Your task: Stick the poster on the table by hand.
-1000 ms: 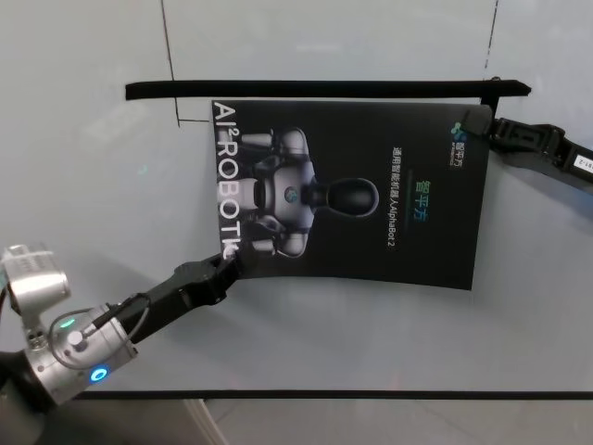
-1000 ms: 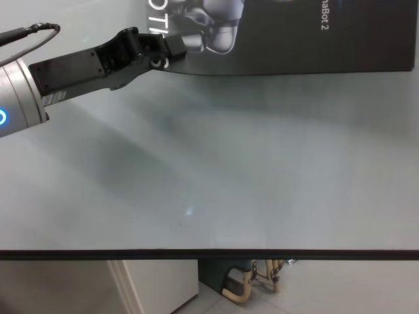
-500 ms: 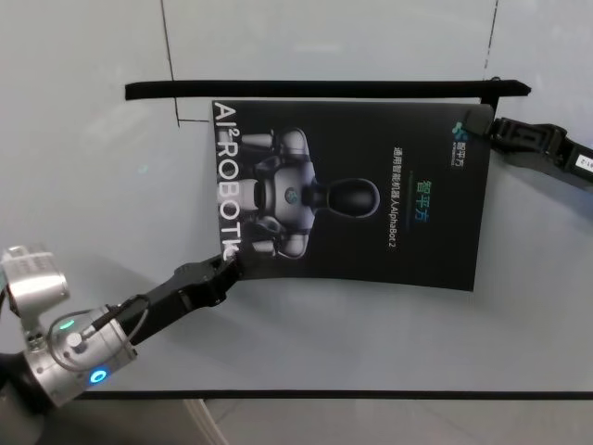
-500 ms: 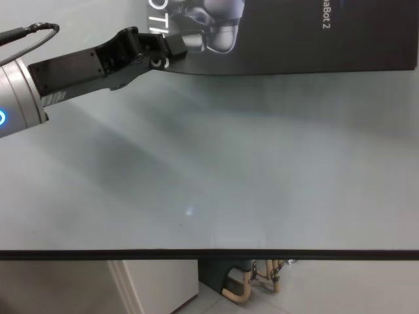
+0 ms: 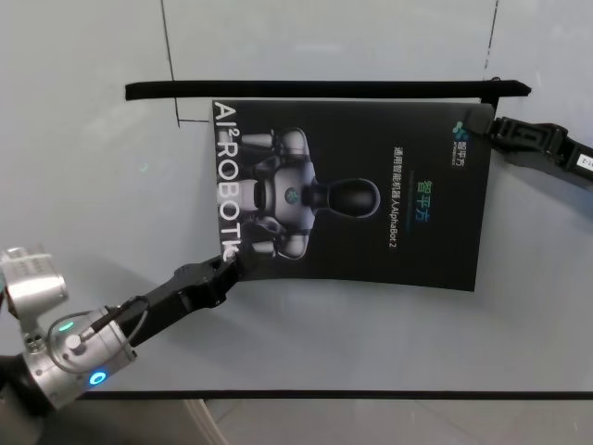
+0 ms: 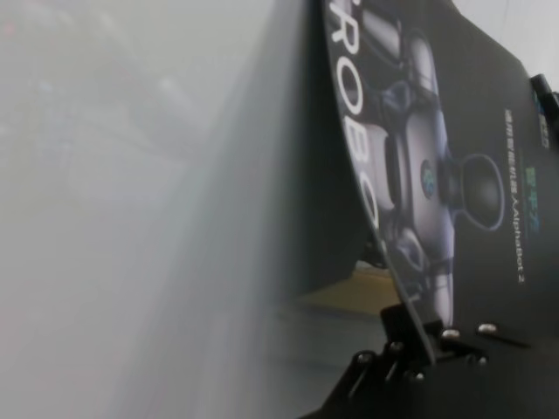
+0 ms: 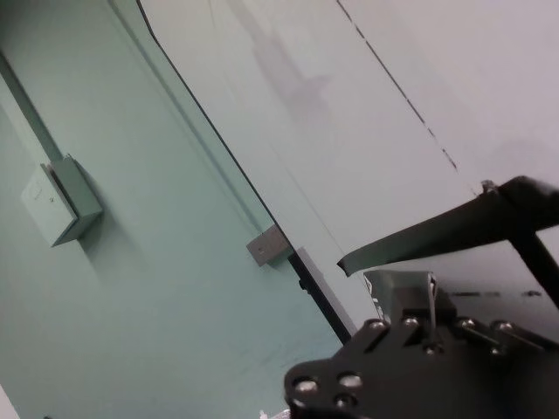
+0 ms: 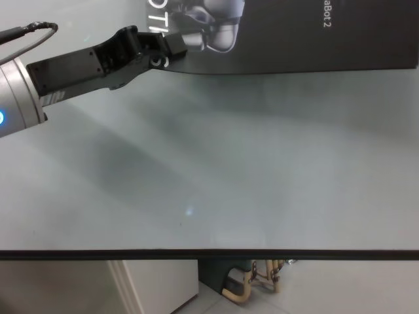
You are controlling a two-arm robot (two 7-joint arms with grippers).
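Note:
The dark poster [image 5: 352,195] with the silver robot and white "ROBOT" letters lies over the pale grey table [image 5: 93,185], its near edge slightly bowed. My left gripper [image 5: 235,264] is shut on the poster's near left corner; it also shows in the chest view [image 8: 171,47] and the left wrist view [image 6: 419,340], where the sheet [image 6: 472,175] runs between the jaws. My right gripper [image 5: 480,124] is shut on the far right corner, and shows in the right wrist view [image 7: 419,305].
A long black strip [image 5: 324,90] lies on the table along the poster's far edge, its right end beside my right gripper. The table's dark front edge [image 8: 209,254] runs across the chest view, with bare tabletop [image 8: 229,170] before the poster.
The poster's near right corner has spread slightly rightward and nearer, and the sheet lies a bit flatter. Both grippers keep their hold and have barely moved.

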